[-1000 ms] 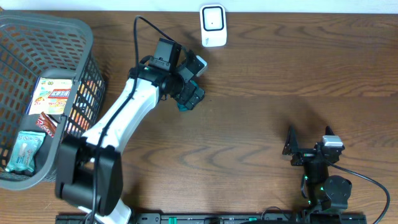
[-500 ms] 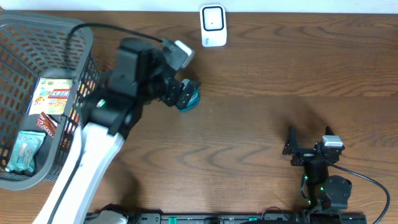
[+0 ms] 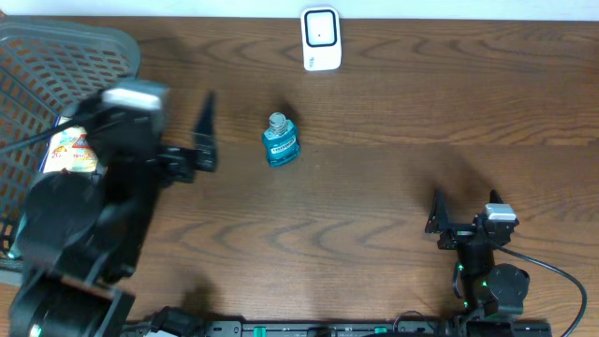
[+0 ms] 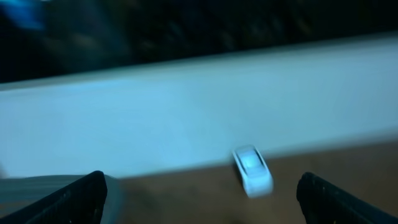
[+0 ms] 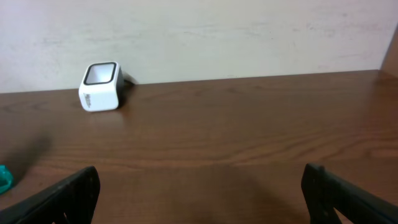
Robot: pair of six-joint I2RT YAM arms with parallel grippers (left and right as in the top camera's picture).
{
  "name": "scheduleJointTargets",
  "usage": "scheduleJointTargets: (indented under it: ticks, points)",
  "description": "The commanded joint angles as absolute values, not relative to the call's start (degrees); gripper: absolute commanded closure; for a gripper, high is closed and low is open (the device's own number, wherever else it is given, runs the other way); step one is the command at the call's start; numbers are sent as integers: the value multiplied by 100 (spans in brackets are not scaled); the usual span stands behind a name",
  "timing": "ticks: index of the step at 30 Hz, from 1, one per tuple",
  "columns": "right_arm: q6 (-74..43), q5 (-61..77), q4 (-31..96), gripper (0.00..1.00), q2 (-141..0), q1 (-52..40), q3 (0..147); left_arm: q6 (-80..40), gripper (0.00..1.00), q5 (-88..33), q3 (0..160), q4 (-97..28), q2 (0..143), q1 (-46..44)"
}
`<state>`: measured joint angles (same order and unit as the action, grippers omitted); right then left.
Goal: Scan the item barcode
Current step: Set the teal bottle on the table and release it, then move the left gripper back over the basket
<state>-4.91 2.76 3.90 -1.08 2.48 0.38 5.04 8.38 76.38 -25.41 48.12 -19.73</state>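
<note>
The item, a small blue bottle with a teal label, rests alone on the wooden table, below the white barcode scanner at the far edge. My left gripper hangs open and empty left of the bottle, blurred by motion and close to the basket. The left wrist view is smeared and shows only the scanner between my open left gripper's fingers. My right gripper rests open and empty at the near right. Its wrist view shows the scanner and a teal sliver of the bottle.
A grey mesh basket stands at the far left with snack packets inside, partly hidden by my left arm. A pale wall runs behind the scanner. Bare wood lies between the bottle and the right arm.
My left arm has swung away leftward from the bottle toward the basket. The bottle now sits uncovered on the table. The right arm has not moved.
</note>
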Motion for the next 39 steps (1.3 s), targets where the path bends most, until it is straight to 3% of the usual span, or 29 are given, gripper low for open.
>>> scheduleJointTargets:
  ticks: [1, 9, 18, 28, 35, 39]
  points:
    - [-421, 248, 412, 1, -104, 215, 32, -231, 2, 2491, 7631, -2143, 4637, -1968]
    - [-421, 248, 412, 1, -104, 215, 32, -311, 2, 3841, 7629, -1345, 4635, -1968]
    - [-421, 248, 412, 1, -104, 215, 32, -303, 2, 6569, 7629, -777, 4635, -1968]
    - [-421, 248, 412, 1, -104, 215, 32, -384, 2, 6694, 7629, -2370, 4635, -1968]
    - [-421, 248, 412, 1, -104, 215, 32, -456, 2, 6713, 7629, -2375, 4635, -1968]
    - [-421, 248, 412, 1, -104, 215, 32, -1157, 2, 6711, 7629, -2373, 4657, -1968]
